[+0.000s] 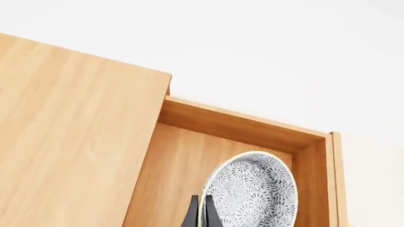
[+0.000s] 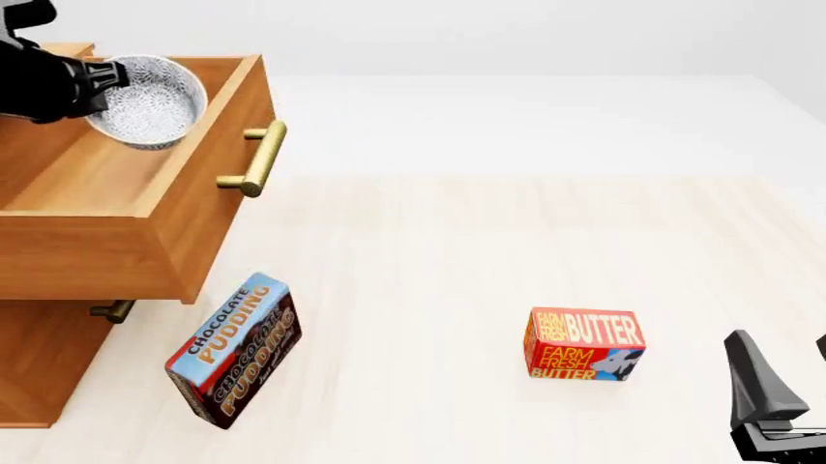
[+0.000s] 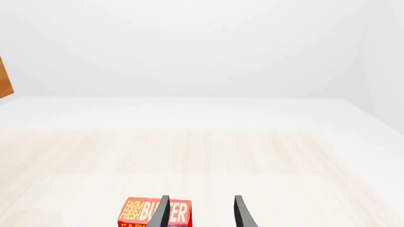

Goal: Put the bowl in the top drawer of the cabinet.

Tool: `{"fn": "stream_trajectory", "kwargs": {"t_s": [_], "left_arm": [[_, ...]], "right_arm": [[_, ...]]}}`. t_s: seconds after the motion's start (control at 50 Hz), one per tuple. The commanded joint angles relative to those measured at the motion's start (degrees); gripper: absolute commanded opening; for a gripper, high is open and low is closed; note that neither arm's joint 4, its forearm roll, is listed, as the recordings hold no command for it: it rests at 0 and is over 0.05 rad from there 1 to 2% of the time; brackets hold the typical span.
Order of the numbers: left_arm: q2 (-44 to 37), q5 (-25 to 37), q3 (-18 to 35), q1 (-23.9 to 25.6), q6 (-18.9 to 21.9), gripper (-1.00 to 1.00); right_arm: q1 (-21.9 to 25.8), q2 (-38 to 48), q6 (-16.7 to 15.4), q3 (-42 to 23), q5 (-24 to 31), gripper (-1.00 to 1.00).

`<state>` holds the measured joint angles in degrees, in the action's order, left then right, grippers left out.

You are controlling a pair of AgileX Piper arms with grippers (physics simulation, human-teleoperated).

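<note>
The light-brown cabinet (image 2: 39,367) stands at the left, with its top drawer (image 2: 193,208) pulled out and its brass handle (image 2: 258,159) facing right. My left gripper (image 2: 97,87) is shut on the rim of the speckled bowl (image 2: 153,101), which hangs tilted over the drawer's open inside. In the left wrist view the bowl (image 1: 252,189) stands on edge before the drawer's wall (image 1: 240,123), its rim pinched by my left gripper (image 1: 202,215). Near the front right corner, my right gripper (image 2: 787,372) is open and holds nothing; the right wrist view also shows this gripper (image 3: 200,213) open.
A chocolate pudding box (image 2: 235,350) lies just right of the cabinet's foot. A butter box (image 2: 583,344) sits right of centre, to the left of the right gripper; the same butter box (image 3: 142,212) shows in the right wrist view. The lower drawer's handle (image 2: 114,311) shows under the open drawer.
</note>
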<state>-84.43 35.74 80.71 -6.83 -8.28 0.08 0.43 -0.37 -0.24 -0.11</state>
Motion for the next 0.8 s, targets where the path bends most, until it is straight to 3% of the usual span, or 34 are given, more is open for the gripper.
{"fn": "stream_trajectory", "kwargs": {"t_s": [0.02, 0.26, 0.28, 0.8], "left_arm": [[1.85, 1.59, 0.50, -1.19, -0.10, -1.00], [1.45, 1.98, 0.92, -1.83, 0.17, -1.00], [1.36, 2.02, 0.94, -2.16, 0.30, 1.00], [2.88, 1.99, 0.60, -0.31, 0.86, 1.00]], "right_arm": [[-0.01, -0.01, -0.02, 0.00, 0.00, 1.00], [0.01, -0.01, 0.00, 0.00, 0.00, 1.00], [0.00, -0.02, 0.03, 0.00, 0.00, 1.00], [0.01, 0.01, -0.01, 0.00, 0.00, 1.00]]}}
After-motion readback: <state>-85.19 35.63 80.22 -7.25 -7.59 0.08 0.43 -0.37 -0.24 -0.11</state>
